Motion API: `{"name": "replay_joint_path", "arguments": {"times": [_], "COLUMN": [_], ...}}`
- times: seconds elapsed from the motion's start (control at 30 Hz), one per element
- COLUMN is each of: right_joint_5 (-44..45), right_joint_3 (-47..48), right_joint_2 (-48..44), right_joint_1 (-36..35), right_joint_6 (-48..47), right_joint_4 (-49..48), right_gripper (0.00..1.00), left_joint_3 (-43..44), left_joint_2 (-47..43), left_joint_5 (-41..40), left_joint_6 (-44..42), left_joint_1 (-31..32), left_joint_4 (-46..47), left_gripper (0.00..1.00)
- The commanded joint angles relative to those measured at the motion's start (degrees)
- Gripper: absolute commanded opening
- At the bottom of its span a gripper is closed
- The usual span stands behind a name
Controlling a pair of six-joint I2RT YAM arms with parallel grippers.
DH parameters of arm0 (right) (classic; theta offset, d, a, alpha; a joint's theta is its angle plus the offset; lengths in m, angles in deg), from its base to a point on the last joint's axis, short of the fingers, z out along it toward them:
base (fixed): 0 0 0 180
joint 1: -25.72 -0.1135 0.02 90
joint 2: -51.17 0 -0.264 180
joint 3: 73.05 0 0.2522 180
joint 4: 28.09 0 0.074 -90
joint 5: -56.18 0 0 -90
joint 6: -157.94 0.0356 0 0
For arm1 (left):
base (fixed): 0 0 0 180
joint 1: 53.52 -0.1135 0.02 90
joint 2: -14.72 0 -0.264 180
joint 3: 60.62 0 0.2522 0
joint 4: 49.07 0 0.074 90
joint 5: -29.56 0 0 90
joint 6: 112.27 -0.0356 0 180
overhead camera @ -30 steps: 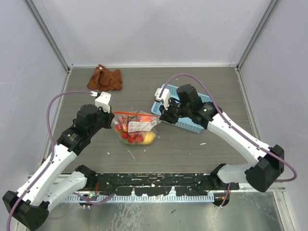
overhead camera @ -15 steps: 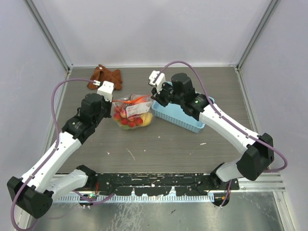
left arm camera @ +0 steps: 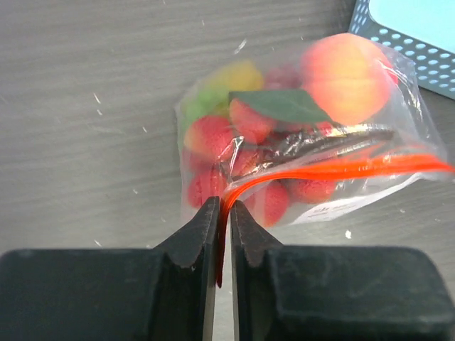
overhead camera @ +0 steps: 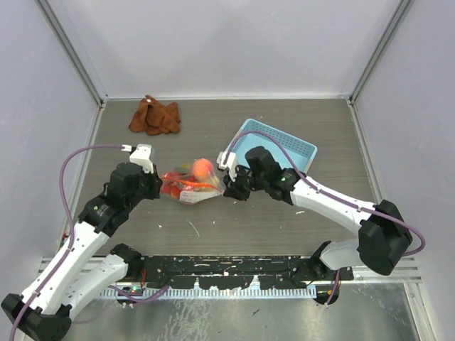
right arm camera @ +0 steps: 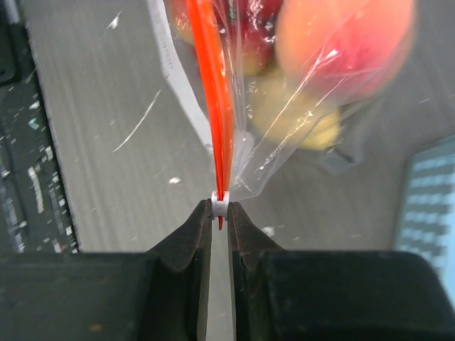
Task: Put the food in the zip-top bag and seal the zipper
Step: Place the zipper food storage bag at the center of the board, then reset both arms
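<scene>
Brown cloth (overhead camera: pixel 154 117) crumpled at far left of grey table (overhead camera: pixel 249 222), light-blue perforated basket (overhead camera: pixel 288 145) right of centre

A dark grey wood-grain surface (overhead camera: pixel 284 220), flecked with small white marks, fills the enclosure. Plain pale lavender walls (overhead camera: pixel 227 42) close its left, far and right sides, with slanting metal corner posts (overhead camera: pixel 72 50). A black rail (overhead camera: pixel 227 266) lines the near edge. The light is even.
</scene>
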Motion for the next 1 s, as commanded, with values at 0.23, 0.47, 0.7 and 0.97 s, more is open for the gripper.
{"name": "replay_joint_path", "arguments": {"times": [0.23, 0.47, 0.7, 0.97], "right_joint_5": [-3.2, 9.3, 26.8, 50.3], "right_joint_3": [-6.0, -5.6, -6.3, -4.6], "right_joint_2": [-10.0, -16.6, -24.3, -32.3], "right_joint_1": [-3.0, -0.9, 9.5, 19.1], "right_joint_6": [6.8, 8.6, 16.2, 21.5], "right_joint_4": [-0.4, 1.0, 2.4, 10.5], "right_gripper": [0.34, 0.68, 0.99, 1.00], "left_joint_3": [-6.6, -1.5, 0.1, 0.8], "left_joint_2": [-16.2, -21.4, -25.3, -27.6], "left_joint_5": [2.5, -4.0, -12.9, -21.6], "left_joint_6": [19.5, 13.7, 7.8, 2.5], "left_joint_1": [-0.2, -0.3, -0.3, -0.3], "left_joint_4": [-4.8, -6.3, -2.0, 6.5], "left_gripper": [0.50, 0.75, 0.98, 0.98]}}
